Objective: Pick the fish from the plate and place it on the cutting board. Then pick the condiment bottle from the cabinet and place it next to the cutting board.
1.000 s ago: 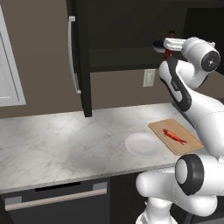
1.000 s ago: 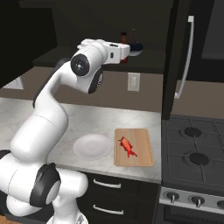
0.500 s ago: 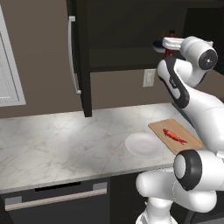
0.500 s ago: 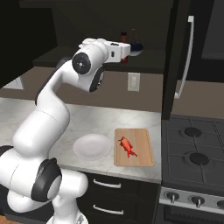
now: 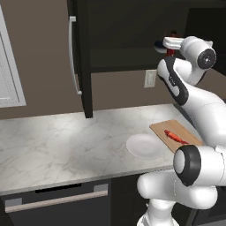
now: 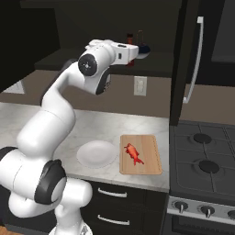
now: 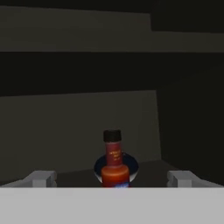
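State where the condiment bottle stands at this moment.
The condiment bottle stands upright on the shelf inside the cabinet, straight ahead of the open gripper in the hand view, with a dark blue bowl right behind it.

Marble counter (image 5: 66, 141), brown wall (image 5: 39, 53), probably stove (image 6: 204, 158)

We see a marble counter (image 5: 66, 141), a wall outlet (image 6: 140, 85), a stove (image 6: 206, 156) with knobs, and a dark blue bowl (image 7: 131, 168) on the shelf.
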Motion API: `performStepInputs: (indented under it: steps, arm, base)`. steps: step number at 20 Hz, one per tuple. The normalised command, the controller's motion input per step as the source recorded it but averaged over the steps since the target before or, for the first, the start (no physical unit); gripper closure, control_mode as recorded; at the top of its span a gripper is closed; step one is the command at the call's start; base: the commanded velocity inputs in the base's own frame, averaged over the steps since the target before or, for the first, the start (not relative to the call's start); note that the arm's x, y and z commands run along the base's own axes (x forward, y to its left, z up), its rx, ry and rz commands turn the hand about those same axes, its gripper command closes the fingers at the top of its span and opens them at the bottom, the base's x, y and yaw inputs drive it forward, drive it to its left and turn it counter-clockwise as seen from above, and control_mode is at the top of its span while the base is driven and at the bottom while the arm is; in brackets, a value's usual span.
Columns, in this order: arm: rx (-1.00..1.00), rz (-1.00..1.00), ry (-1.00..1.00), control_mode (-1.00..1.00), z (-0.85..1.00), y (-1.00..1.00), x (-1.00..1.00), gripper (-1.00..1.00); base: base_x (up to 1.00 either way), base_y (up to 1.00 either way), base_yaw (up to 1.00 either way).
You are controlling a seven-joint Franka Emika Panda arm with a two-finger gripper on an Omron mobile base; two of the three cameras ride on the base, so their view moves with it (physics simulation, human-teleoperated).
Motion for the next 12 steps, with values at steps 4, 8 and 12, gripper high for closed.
performStepInputs:
  steps: [4, 8, 12]
  arm:
    - [0.01, -0.01, 0.00, -1.00, 0.00, -0.04, 0.11, -1.00]
    - [0.02, -0.01, 0.00, -1.00, 0.00, -0.03, 0.11, -1.00]
    - [0.03, -0.01, 0.00, -1.00, 0.00, -0.04, 0.11, -1.00]
  base:
    - [0.00, 0.00, 0.00]
    - [0.00, 0.00, 0.00]
    - [0.00, 0.00, 0.00]
